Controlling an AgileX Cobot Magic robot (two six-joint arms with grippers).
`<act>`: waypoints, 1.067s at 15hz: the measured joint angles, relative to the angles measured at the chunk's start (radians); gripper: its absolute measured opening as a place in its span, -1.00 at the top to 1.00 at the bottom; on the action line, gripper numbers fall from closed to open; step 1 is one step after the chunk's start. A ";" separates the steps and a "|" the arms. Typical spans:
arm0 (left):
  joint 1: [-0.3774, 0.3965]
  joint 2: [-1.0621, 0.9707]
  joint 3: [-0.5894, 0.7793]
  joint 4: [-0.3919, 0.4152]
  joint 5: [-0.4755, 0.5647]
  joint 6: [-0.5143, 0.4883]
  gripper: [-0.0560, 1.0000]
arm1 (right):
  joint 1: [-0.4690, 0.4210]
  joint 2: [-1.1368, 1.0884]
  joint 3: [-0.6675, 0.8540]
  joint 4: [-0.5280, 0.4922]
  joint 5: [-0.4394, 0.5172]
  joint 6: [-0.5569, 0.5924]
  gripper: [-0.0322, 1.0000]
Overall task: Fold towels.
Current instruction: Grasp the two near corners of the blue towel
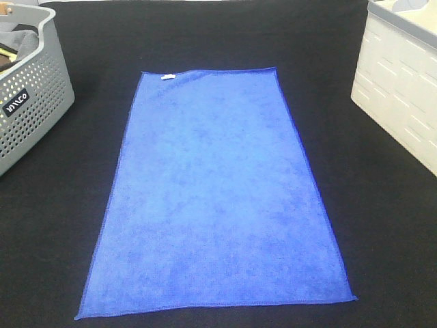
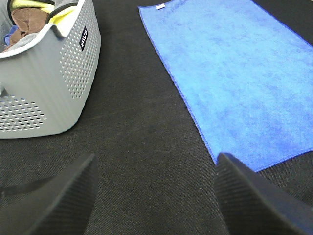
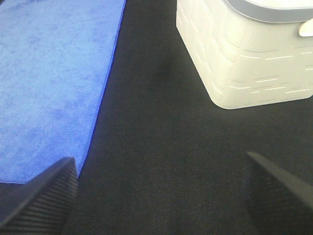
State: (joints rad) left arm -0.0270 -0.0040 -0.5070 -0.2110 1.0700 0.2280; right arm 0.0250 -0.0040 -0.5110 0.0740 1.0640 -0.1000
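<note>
Blue microfibre rectangular towel (image 1: pixel 218 198) lies spread flat in the middle of the black cloth-covered counter (image 1: pixel 205 41), its long sides running from near to far. It is one unfolded layer with stitched edges, and a small white tag (image 1: pixel 167 76) sits at its far left corner. At the far left of the counter stands a grey perforated plastic basket (image 1: pixel 34 102) with a black label (image 1: pixel 15 102) on its side. The left wrist view shows brown and yellow cloths (image 2: pixel 24 22) heaped inside it. At the far right stands a cream plastic bin (image 1: pixel 403 89) with slotted walls and a grey rim. Both containers sit apart from the towel, with bare counter between.

Neither arm shows in the high view. The left pincer (image 2: pixel 156 161) is partly open and holds nothing. It is over bare counter, with one ribbed finger (image 2: pixel 244 196) just beside the towel's near left corner. The right pincer (image 3: pixel 160 159) is spread and likewise empty, with one finger (image 3: pixel 44 200) by the towel's near right corner. Neither finger touches the cloth.
</note>
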 joint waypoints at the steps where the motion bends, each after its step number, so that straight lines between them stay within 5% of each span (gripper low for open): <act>1: 0.000 0.000 0.000 -0.001 0.000 0.000 -0.34 | 0.000 0.000 0.000 0.000 0.000 0.000 -0.71; 10: 0.000 0.000 -0.004 -0.016 -0.025 -0.013 -0.34 | 0.000 0.002 0.000 0.002 -0.001 0.018 -0.71; 13: 0.000 0.001 0.007 -0.104 -0.299 -0.023 -0.34 | 0.000 0.124 0.000 0.006 -0.016 0.136 -0.71; 16: 0.000 0.105 0.071 -0.225 -0.417 -0.023 -0.34 | 0.000 0.315 -0.002 0.012 -0.053 0.175 -0.71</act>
State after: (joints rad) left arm -0.0270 0.1010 -0.4360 -0.4360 0.6530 0.2050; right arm 0.0250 0.3110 -0.5130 0.0860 1.0110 0.0750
